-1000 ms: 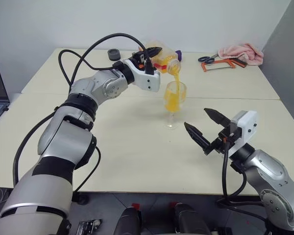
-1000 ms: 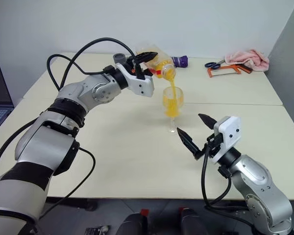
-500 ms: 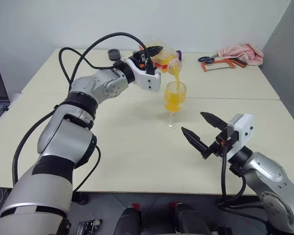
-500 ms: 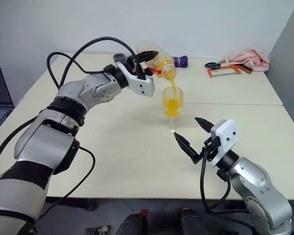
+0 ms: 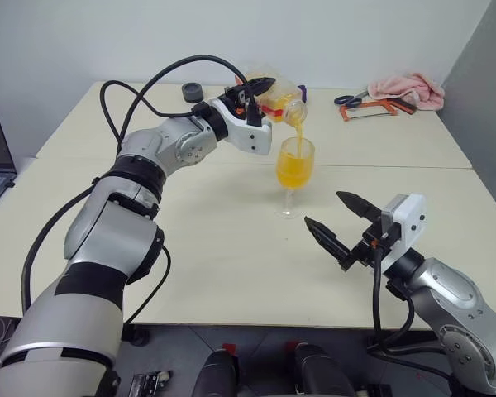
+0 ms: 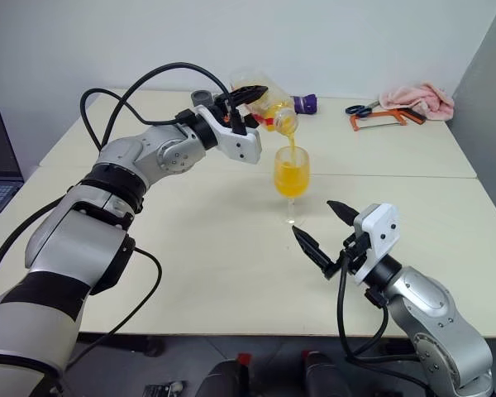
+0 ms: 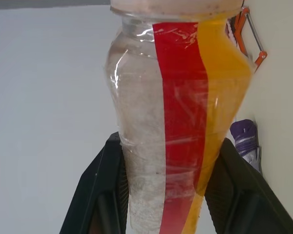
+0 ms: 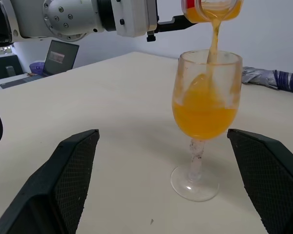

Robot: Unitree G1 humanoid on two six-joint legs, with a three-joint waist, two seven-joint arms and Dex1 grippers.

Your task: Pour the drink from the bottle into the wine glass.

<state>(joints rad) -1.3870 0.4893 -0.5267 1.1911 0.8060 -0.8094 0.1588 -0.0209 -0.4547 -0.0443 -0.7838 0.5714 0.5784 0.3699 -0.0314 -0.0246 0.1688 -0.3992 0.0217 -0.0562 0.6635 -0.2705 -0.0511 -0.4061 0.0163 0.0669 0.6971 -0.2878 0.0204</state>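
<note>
Right wrist view looks past the right gripper [image 6: 324, 235], whose fingers stand spread wide and empty just short of the wine glass [image 8: 203, 122] on the tabletop [image 5: 215, 248]. Beyond, the left gripper [image 5: 252, 93] has its fingers clamped on the tilted bottle [image 7: 178, 112], mouth directly above the rim, the drink [image 8: 204, 116] streaming in. With the bowl well over half full, the tilt should be eased gently, keeping the mouth centred.

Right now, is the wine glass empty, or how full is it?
Over half full. Orange drink fills most of the wine glass bowl, and a stream falls into it from the tipped bottle.
</note>
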